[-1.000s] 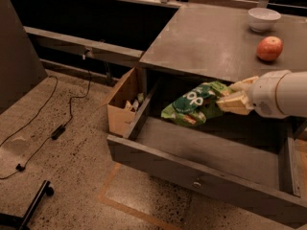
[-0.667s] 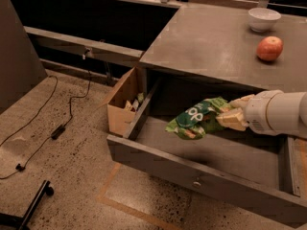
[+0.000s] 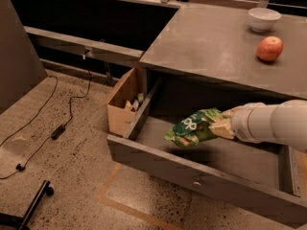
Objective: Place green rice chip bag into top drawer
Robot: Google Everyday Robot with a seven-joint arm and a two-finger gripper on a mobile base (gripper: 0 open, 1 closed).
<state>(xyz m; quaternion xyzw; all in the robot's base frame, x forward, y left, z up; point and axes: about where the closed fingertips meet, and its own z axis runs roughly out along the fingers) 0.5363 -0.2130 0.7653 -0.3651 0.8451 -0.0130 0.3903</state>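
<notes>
The flat, matte grey surface (image 3: 206, 47) fills the upper right of the frame, hard and smooth. Below it, the wide, shallow grey top drawer (image 3: 158, 159) stands open across the lower middle, with low walls and a slick-looking floor.

Left of centre, just outside the drawer's left wall, sits a small open brown cardboard box (image 3: 120, 104). A drift that way could probably drop the load in the wrong container.

The crinkled, glossy green rice chip bag (image 3: 192, 127) hangs at centre, inside the drawer's outline and seemingly just above its floor. It is being let go at its right edge. The film looks thin and slippery, so it may cling on release. It is also puffy, and might stand above the low wall and snag later.

The pale pincer (image 3: 221, 127), right of centre on a white arm, is opening at that edge.

The round red-orange apple (image 3: 269, 48), at the upper right, is well apart. It could roll if the surface is knocked.
</notes>
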